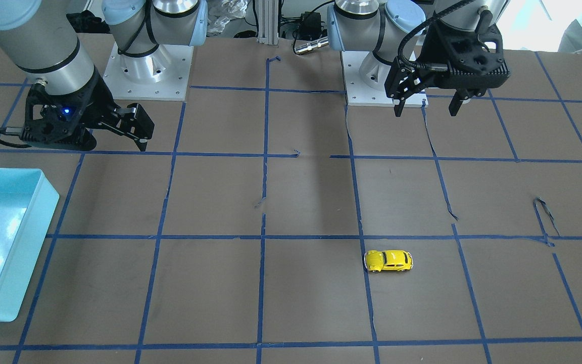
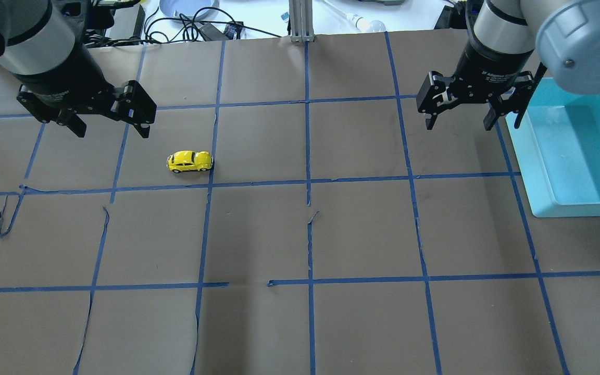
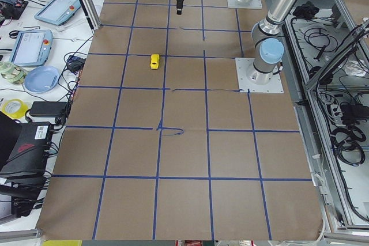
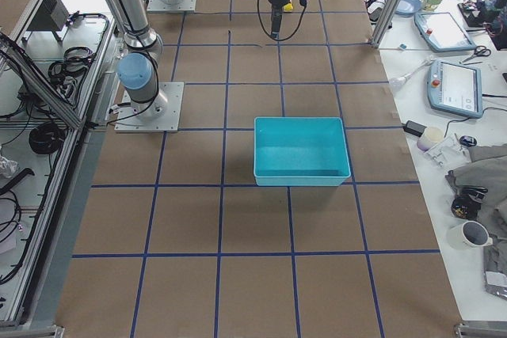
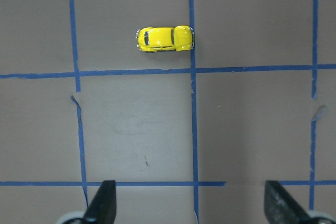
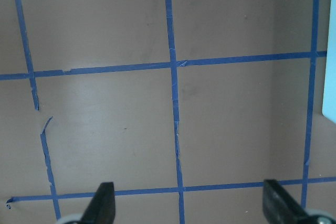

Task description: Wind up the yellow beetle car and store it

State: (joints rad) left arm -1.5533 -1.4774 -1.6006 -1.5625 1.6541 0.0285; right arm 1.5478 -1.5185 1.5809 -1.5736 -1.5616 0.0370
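The left fingers [image 2: 142, 124] hang wide open and empty above the tabletop [image 2: 362, 229]. The yellow car [image 2: 190, 161] stands on the tabletop a little to their right, untouched. Far right, the right fingers [image 2: 429, 117] are also wide open and empty, beside a blue tub [image 2: 534, 172].

I see glossy paint on the yellow beetle car [image 2: 190, 161], over matt brown paper [image 2: 362, 229] gridded with blue tape [image 2: 362, 180], torn in spots. The bin [image 2: 581, 208] reads as smooth, shiny turquoise plastic; the left gripper [image 2: 112, 133] and right gripper [image 2: 458, 126] look matt black plastic.
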